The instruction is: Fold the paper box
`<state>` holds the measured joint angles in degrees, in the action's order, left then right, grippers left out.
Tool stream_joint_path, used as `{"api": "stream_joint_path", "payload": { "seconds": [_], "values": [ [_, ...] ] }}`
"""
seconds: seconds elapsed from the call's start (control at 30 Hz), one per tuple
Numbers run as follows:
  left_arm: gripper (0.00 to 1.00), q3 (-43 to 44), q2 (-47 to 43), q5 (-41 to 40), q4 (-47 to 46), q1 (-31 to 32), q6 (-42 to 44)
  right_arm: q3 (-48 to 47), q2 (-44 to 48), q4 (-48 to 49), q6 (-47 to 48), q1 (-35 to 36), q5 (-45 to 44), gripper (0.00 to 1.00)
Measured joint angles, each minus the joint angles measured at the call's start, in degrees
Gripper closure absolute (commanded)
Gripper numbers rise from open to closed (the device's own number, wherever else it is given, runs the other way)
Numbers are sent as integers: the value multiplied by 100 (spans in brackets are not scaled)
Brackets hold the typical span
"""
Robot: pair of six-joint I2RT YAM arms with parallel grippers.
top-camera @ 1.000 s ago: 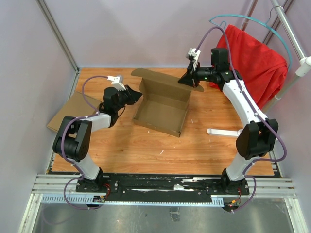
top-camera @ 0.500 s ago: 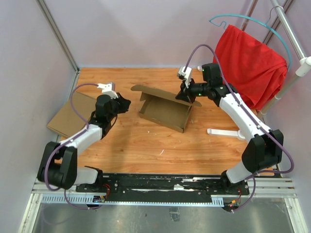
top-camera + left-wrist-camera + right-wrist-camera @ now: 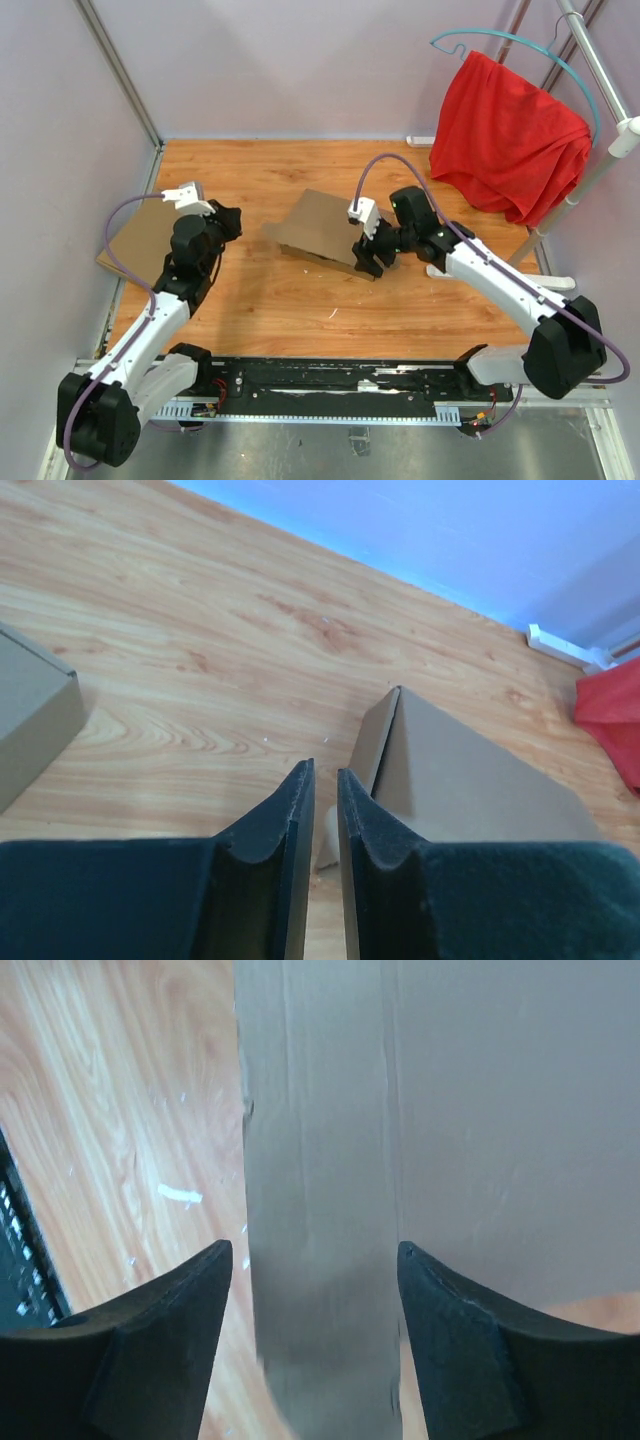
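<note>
My right tool is spread wide at the near right corner of the paper box. Its two fingers straddle a strip of the cardboard wall, and I cannot tell whether either pad touches it. The box sits about mid-desk, with its lid lying down over the tray at a slant.

My left tool hangs over bare wood to the left of the box and apart from it. Its fingers are pressed nearly together, with only a slit between them and nothing in it, and they point toward the box's left end.

There is open desk between the box's near edge and the black rail at my bases. More bare wood runs behind the box up to the back wall.

On the left, a second cardboard box lies at the desk's edge by the side wall, close beside my left arm. On the right, my forearm stretches low across the wood and partly hides a white strip. A red cloth hangs past the far right corner, well apart from the box.
</note>
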<state>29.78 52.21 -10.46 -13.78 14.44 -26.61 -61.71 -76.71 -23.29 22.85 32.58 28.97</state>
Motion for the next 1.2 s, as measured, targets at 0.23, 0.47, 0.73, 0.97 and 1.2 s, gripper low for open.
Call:
{"api": "stream_joint_path", "payload": {
  "seconds": [0.23,0.47,0.73,0.97,1.2],
  "values": [
    [76,328,-63,26,210,2,31,1510,938,645,-938,284,-63,23],
    [77,879,870,931,22,2,-39,981,1062,1281,-1757,306,-627,33],
    [76,1945,2776,2218,90,144,205,-669,-1497,1165,-2699,302,-1541,55],
    [76,2409,3541,2428,481,380,501,-868,-2378,708,-3082,293,-1803,56],
    [75,2417,3912,2400,728,446,608,-1073,-2505,468,-3104,216,-1838,55]
  ]
}}
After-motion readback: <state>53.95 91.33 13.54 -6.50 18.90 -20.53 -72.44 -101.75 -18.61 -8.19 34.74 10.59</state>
